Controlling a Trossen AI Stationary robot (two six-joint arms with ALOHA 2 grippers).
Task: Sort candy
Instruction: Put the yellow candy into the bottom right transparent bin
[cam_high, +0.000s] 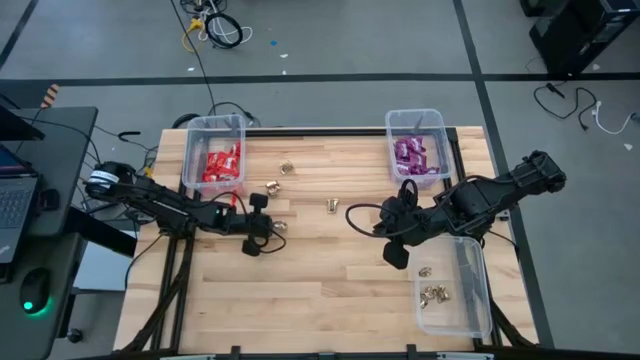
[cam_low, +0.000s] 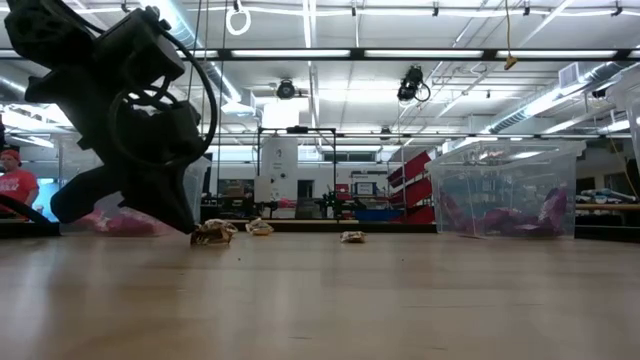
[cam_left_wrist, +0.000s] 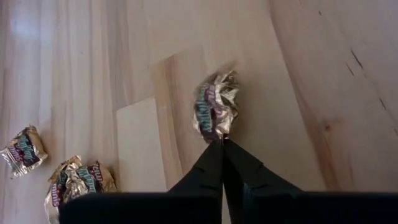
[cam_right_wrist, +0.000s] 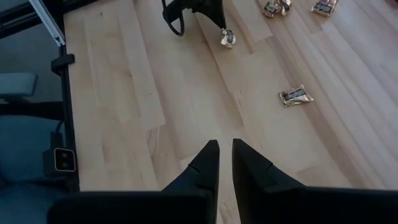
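A gold foil-wrapped candy (cam_left_wrist: 216, 106) lies on the wooden table, left of the middle (cam_high: 281, 229). My left gripper (cam_high: 271, 231) comes in from the table's left, slanting down, and is shut on this candy. Three more gold candies lie loose farther back (cam_high: 288, 168) (cam_high: 272, 185) (cam_high: 332, 205). My right gripper (cam_high: 390, 240) hangs above the table's right half. Its fingers (cam_right_wrist: 211, 163) stand a narrow gap apart with nothing between them. My left gripper pinches the crumpled edge of the gold wrapper (cam_left_wrist: 219, 135) between its two fingertips, at the end of the candy nearest the arm. The fingers slant down from the table's left. In the low view the candy (cam_low: 213, 233) rests on the tabletop.
A clear bin with red candy (cam_high: 213, 160) stands at the back left. A clear bin with purple candy (cam_high: 417, 148) stands at the back right. A clear bin (cam_high: 470, 300) holding gold candy sits at the front right. Bare wood fills the near middle.
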